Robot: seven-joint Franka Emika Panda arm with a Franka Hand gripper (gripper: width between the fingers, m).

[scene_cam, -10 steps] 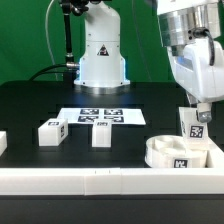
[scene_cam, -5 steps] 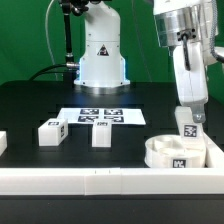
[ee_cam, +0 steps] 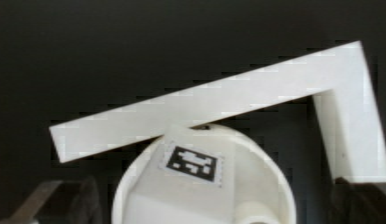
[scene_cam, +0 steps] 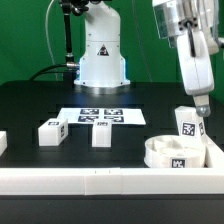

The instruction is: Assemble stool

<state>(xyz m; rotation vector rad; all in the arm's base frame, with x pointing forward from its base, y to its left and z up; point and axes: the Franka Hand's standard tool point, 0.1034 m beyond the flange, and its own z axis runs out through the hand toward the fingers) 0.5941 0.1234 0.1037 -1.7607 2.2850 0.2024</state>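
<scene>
The round white seat disc [scene_cam: 176, 153] lies in the front corner on the exterior view's right. One tagged white leg [scene_cam: 188, 124] stands upright in it, slightly tilted. My gripper [scene_cam: 203, 108] hangs just above and to the right of that leg's top, open and holding nothing. In the wrist view the same leg [ee_cam: 195, 165] shows end-on with its tag, and the dark fingers [ee_cam: 42, 201] stand apart on either side of it. Two more legs [scene_cam: 50, 132] [scene_cam: 100, 134] lie loose on the black table, and a third [scene_cam: 2, 142] is cut off at the left edge.
The marker board [scene_cam: 100, 117] lies flat mid-table in front of the robot base [scene_cam: 102, 60]. A long white border rail [scene_cam: 90, 181] runs along the front edge and turns a corner [ee_cam: 243, 95] around the seat.
The jaws have opened and let go of the upright leg. The gripper has barely changed place; the leg stays standing in the seat.
</scene>
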